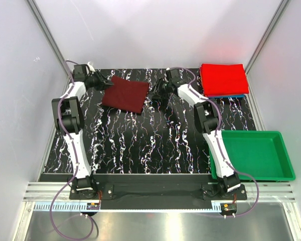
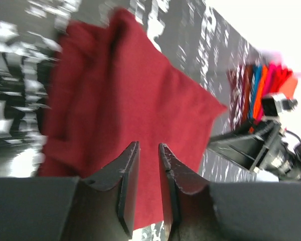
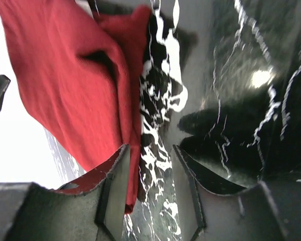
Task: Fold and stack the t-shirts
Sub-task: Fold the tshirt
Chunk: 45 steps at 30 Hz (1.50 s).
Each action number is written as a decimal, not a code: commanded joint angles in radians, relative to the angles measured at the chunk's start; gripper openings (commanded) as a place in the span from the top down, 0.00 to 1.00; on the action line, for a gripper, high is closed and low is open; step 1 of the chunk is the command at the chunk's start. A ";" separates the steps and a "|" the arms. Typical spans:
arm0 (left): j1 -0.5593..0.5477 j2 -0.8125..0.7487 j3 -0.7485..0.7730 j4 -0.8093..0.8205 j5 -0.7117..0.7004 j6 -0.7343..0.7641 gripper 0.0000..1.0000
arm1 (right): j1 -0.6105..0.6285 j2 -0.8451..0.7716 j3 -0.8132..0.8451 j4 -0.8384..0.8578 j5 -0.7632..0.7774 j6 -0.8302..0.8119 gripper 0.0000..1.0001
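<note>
Wrist views alone show both pincers apart: left gripper (image 2: 148,144) over maroon shirt (image 2: 115,100), right gripper (image 3: 150,148) at its edge; overhead alone shows green tray (image 1: 256,153).

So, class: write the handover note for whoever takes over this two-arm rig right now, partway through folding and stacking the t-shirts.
Left gripper: slightly open, empty, at the left edge of the maroon shirt.
Right gripper: open, empty, at that shirt's right edge.
Maroon shirt: lying in a folded rectangle at the back of the table, between the grippers.
Stack: red shirt on top of the blue shirt and others, back right corner.
Done: several shirts stacked; the maroon one looks folded.
Left: probably move the maroon shirt onto the stack.
</note>
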State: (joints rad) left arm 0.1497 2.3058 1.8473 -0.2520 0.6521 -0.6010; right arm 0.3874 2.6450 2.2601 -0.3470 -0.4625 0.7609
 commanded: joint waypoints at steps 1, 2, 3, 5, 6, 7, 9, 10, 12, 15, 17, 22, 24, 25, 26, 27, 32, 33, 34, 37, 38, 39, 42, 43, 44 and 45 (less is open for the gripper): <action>-0.013 -0.071 -0.029 0.108 0.073 0.052 0.74 | 0.004 -0.128 -0.011 0.005 -0.054 -0.031 0.55; -0.012 -0.066 -0.030 0.106 0.063 0.066 0.75 | 0.004 -0.126 -0.011 -0.006 -0.060 -0.032 0.55; -0.012 -0.063 -0.026 0.103 0.037 0.070 0.75 | 0.004 -0.131 -0.014 -0.010 -0.065 -0.037 0.55; -0.009 -0.039 -0.017 0.112 0.020 0.079 0.75 | 0.004 -0.140 -0.036 -0.012 -0.073 -0.038 0.56; -0.007 -0.029 -0.010 0.103 0.011 0.084 0.75 | 0.004 -0.151 -0.045 -0.009 -0.071 -0.040 0.56; -0.006 -0.016 -0.002 0.100 0.004 0.087 0.75 | 0.004 -0.157 -0.062 -0.010 -0.071 -0.041 0.56; 0.002 0.018 0.007 0.108 -0.017 0.086 0.74 | 0.004 -0.169 -0.076 -0.014 -0.071 -0.051 0.55; 0.004 0.029 0.007 0.111 -0.023 0.083 0.74 | 0.004 -0.174 -0.085 -0.018 -0.071 -0.052 0.56; 0.008 0.056 0.012 0.118 -0.043 0.067 0.72 | 0.004 -0.186 -0.094 -0.027 -0.073 -0.061 0.55; 0.007 0.069 0.006 0.149 -0.048 0.032 0.72 | 0.004 -0.204 -0.134 -0.027 -0.070 -0.064 0.55; 0.005 0.070 0.000 0.154 -0.058 0.021 0.72 | 0.002 -0.209 -0.140 -0.035 -0.068 -0.061 0.55; 0.007 0.060 0.016 0.129 -0.112 0.032 0.71 | 0.005 -0.178 -0.074 -0.093 -0.058 -0.049 0.55; 0.007 0.063 0.044 0.065 -0.164 0.047 0.68 | 0.010 -0.148 -0.036 -0.122 -0.057 -0.035 0.51; 0.007 0.058 0.065 0.045 -0.175 0.050 0.64 | 0.013 -0.139 -0.024 -0.133 -0.053 -0.034 0.47; 0.007 0.049 0.069 0.033 -0.178 0.055 0.61 | 0.019 -0.132 -0.017 -0.144 -0.045 -0.035 0.45; 0.007 0.037 0.069 0.017 -0.180 0.059 0.60 | 0.025 -0.129 -0.016 -0.138 -0.042 -0.041 0.45; 0.005 -0.115 0.037 -0.079 -0.229 0.174 0.52 | 0.054 -0.134 -0.016 -0.109 -0.028 -0.041 0.42; 0.002 -0.134 0.029 -0.099 -0.244 0.203 0.50 | 0.056 -0.144 -0.028 -0.109 -0.027 -0.037 0.42; -0.004 -0.167 0.003 -0.136 -0.279 0.260 0.50 | 0.056 -0.155 -0.037 -0.106 -0.027 -0.038 0.42; -0.012 -0.209 -0.066 -0.151 -0.319 0.316 0.48 | 0.056 -0.175 -0.066 -0.118 -0.027 -0.049 0.43; -0.012 -0.215 -0.089 -0.151 -0.312 0.334 0.48 | 0.057 -0.184 -0.076 -0.122 -0.028 -0.054 0.43; -0.012 -0.215 -0.115 -0.155 -0.310 0.342 0.47 | 0.054 -0.203 -0.098 -0.121 -0.027 -0.052 0.43; -0.013 -0.195 -0.132 -0.162 -0.307 0.375 0.46 | 0.057 -0.240 -0.146 -0.115 -0.028 -0.055 0.43; -0.013 -0.186 -0.131 -0.162 -0.296 0.391 0.46 | 0.056 -0.247 -0.157 -0.112 -0.028 -0.058 0.43; -0.012 -0.175 -0.128 -0.162 -0.281 0.400 0.46 | 0.057 -0.266 -0.168 -0.110 -0.027 -0.060 0.43; -0.015 -0.155 -0.119 -0.164 -0.272 0.411 0.46 | 0.056 -0.275 -0.187 -0.110 -0.022 -0.063 0.43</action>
State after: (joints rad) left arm 0.1398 2.1120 1.7374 -0.4038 0.3771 -0.2703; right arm 0.4431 2.4886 2.0964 -0.4618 -0.5049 0.7185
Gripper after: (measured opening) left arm 0.537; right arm 0.571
